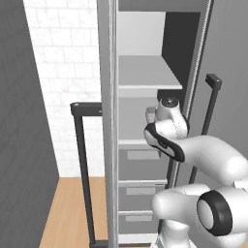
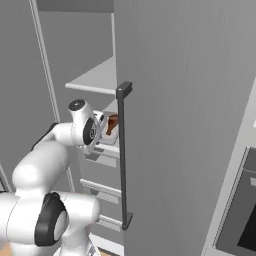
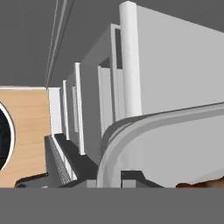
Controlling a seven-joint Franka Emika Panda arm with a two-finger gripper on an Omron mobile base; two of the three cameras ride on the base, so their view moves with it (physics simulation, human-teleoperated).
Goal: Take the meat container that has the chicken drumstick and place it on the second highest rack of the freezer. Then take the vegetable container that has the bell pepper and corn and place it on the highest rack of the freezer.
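The freezer (image 1: 109,72) stands open. My gripper (image 2: 102,132) reaches into it, shut on the rim of the meat container (image 2: 111,136), a pale tray holding the reddish-brown chicken drumstick (image 2: 112,123). The tray is at the front edge of the second highest rack (image 1: 131,143); whether it rests on the rack I cannot tell. The highest rack (image 1: 145,72) above it is bare. In the hand view the tray's curved rim (image 3: 175,144) is very close, with a bit of drumstick (image 3: 203,183) at the lower right. The vegetable container with the bell pepper and corn is out of view.
An open freezer door with a long black bar handle (image 2: 123,155) stands just right of my hand. Another black handle (image 1: 82,164) rises at the left. Grey drawer fronts (image 1: 140,164) lie below the racks. An oven (image 2: 240,220) is at far right, wooden floor (image 1: 72,213) at left.
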